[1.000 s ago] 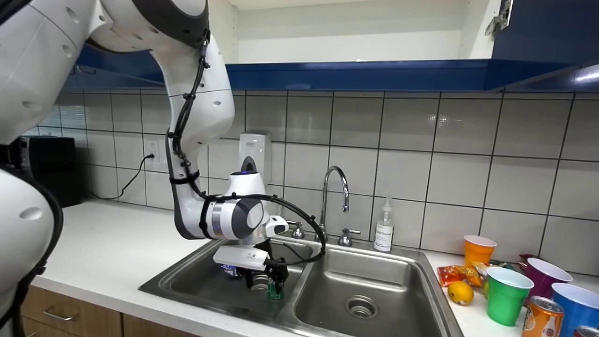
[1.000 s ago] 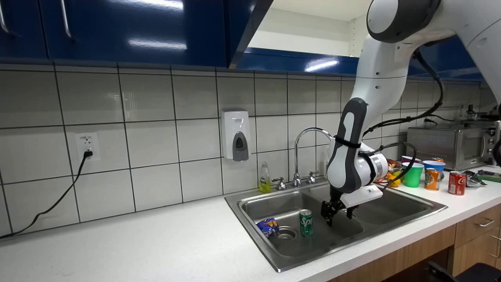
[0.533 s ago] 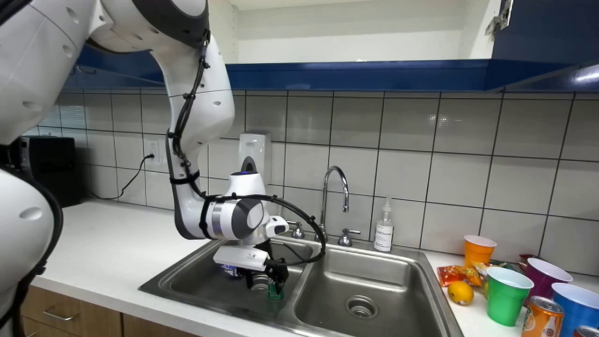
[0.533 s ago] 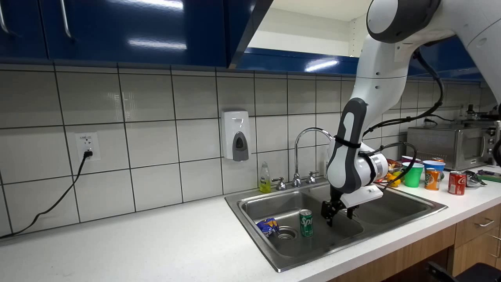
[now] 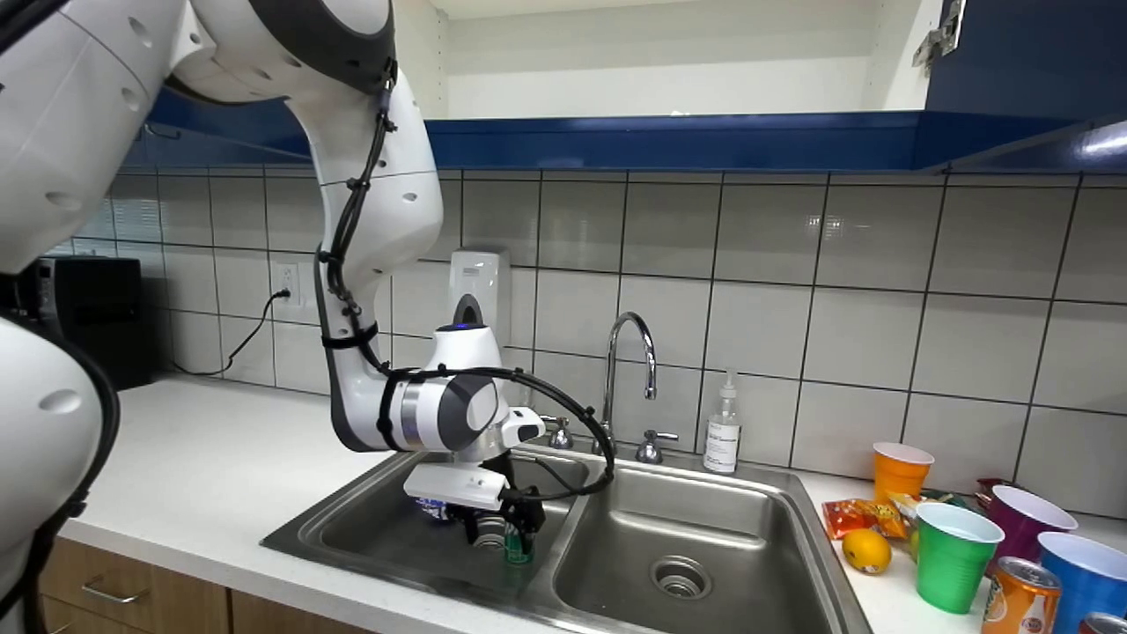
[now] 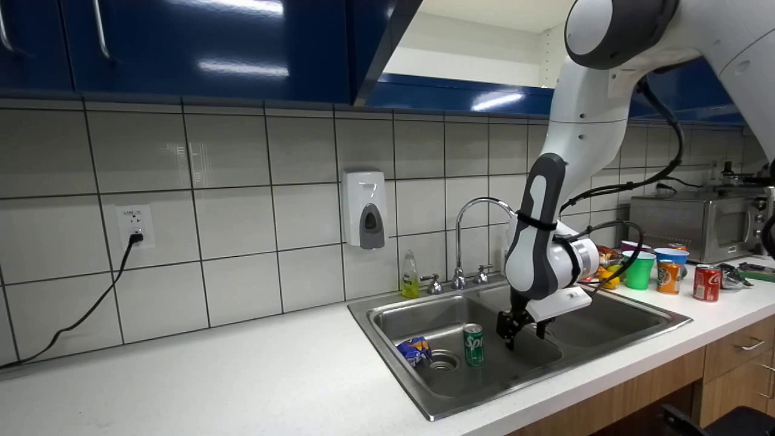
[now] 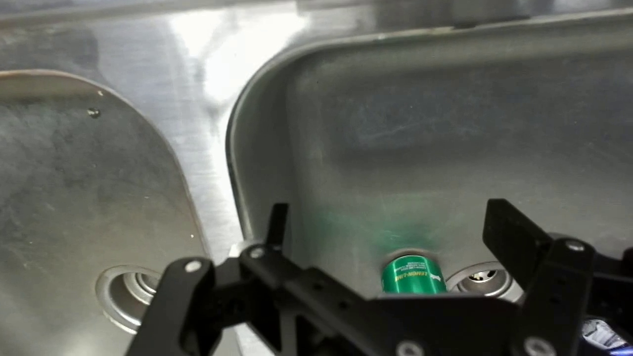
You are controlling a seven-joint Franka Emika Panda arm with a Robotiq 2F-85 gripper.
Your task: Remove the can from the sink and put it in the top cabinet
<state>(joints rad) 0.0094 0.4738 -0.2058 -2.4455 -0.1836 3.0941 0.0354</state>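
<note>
- Two black fingers point(image 7: 512, 237) are mine, and I have them spread wide, with a broad gap from tip to tip in the wrist view.
- I hang them low over the sink point(image 6: 436, 407), near the divider point(image 7: 205, 163) that parts its two basins point(image 7: 470, 123).
- The green can point(image 6: 474, 348) stands upright in the basin below me, near my fingers but apart from them in an exterior view; in the wrist view I catch it low down, partly hidden.
- Just beside the can is a drain point(image 6: 445, 361), and on the drain's other side lies a crumpled blue-purple packet point(image 6: 415, 350).
- Behind the basins a chrome faucet point(image 5: 651, 387) curves up, with a clear pump bottle point(image 5: 723, 446) on one side of it and a bottle of yellow liquid point(image 6: 410, 281) on the other.
- Beyond the sink, the white table point(image 6: 738, 309) carries a green cup point(image 5: 955, 559), an orange cup point(image 5: 900, 475), a purple cup point(image 5: 1017, 535), a blue cup point(image 5: 1087, 572), an orange can point(image 5: 1021, 600) and a red can point(image 6: 707, 283), all well apart from my fingers.
- On the tiled wall point(image 6: 233, 221) hangs a white dispenser point(image 6: 363, 200).
- Above me the top cabinet point(image 5: 660, 141) stands open, a blue door point(image 5: 1026, 57) swung wide at its side, its white inside showing in both exterior views.
</note>
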